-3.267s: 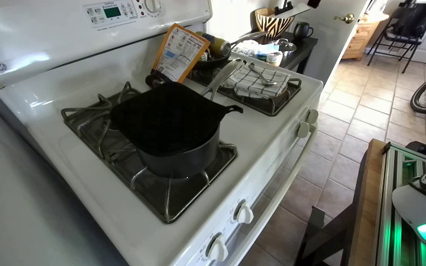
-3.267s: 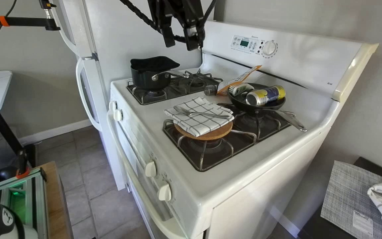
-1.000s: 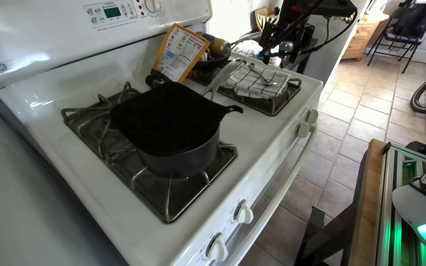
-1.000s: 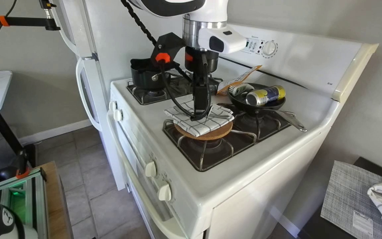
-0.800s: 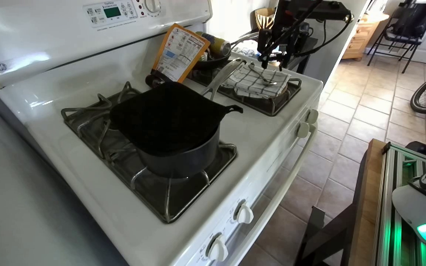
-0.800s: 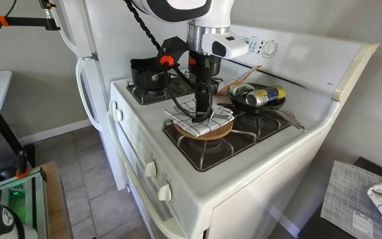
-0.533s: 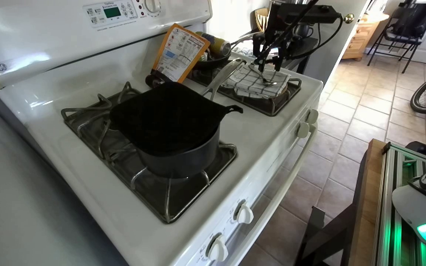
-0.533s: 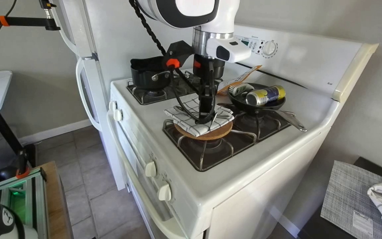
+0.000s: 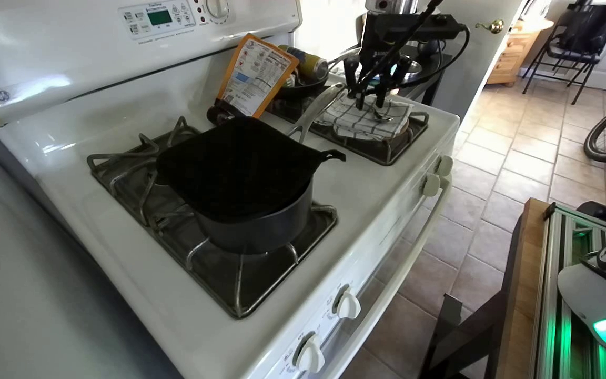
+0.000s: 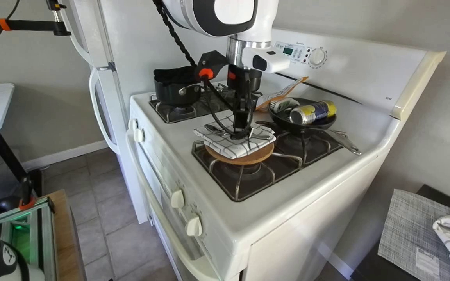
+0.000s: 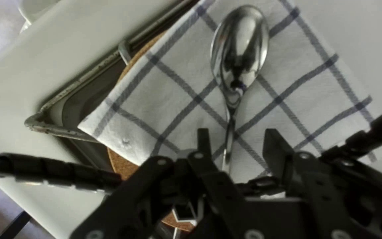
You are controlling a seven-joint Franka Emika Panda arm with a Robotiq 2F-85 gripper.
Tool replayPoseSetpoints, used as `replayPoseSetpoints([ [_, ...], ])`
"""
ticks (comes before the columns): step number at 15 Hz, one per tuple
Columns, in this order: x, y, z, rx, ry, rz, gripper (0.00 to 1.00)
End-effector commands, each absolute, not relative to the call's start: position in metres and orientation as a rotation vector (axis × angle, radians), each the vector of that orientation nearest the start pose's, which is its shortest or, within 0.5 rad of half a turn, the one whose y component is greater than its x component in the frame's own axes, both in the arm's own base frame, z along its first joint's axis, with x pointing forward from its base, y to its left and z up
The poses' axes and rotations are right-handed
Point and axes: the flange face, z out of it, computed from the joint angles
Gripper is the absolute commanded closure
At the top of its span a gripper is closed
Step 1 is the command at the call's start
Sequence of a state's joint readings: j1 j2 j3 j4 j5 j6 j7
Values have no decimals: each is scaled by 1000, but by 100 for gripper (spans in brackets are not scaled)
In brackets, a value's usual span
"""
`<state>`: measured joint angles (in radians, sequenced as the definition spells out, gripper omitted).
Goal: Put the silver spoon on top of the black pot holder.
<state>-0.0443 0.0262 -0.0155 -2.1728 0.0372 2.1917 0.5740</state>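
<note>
The spoon [image 11: 235,79] lies on the checked cloth [image 11: 164,99], which sits on a round brown mat [image 10: 248,159]. The jaws are spread and pinch nothing. In the wrist view, the spoon's thin handle runs between them, and its far end is hidden. The pot holder [image 9: 240,168] is well apart, on top of the pot [image 9: 261,231], in both exterior views.

The job now looks like getting a good grip on the handle. It looks nearer to the jaw on the left of the wrist view, so slide over a tiny bit to put it in the middle. Then both sides can meet it together and the spoon won't get shoved. I can't tell if the tips touch the cloth. They should go just low enough to hug the handle, with no hard push, as the cloth looks soft and could get pinched too. Squeeze slowly, since a thin, shiny handle may twist. Lift straight up and check that the cloth stays behind. Next, go up high before crossing to the pot holder, so the spoon doesn't bump the pot. Lay it flat near the middle and let go gently.
</note>
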Motion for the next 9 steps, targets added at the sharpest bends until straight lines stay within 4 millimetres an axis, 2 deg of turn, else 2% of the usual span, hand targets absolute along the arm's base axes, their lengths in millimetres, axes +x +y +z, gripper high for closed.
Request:
replayPoseSetpoints([
  [1, 533, -25, 370, -2978, 1053, 88, 78],
  [3, 530, -26, 366, -2981, 1080, 113, 99],
  [5, 527, -28, 371, -2984, 1100, 103, 100],
  [9, 513, -28, 406, -3017, 1091, 12, 98],
])
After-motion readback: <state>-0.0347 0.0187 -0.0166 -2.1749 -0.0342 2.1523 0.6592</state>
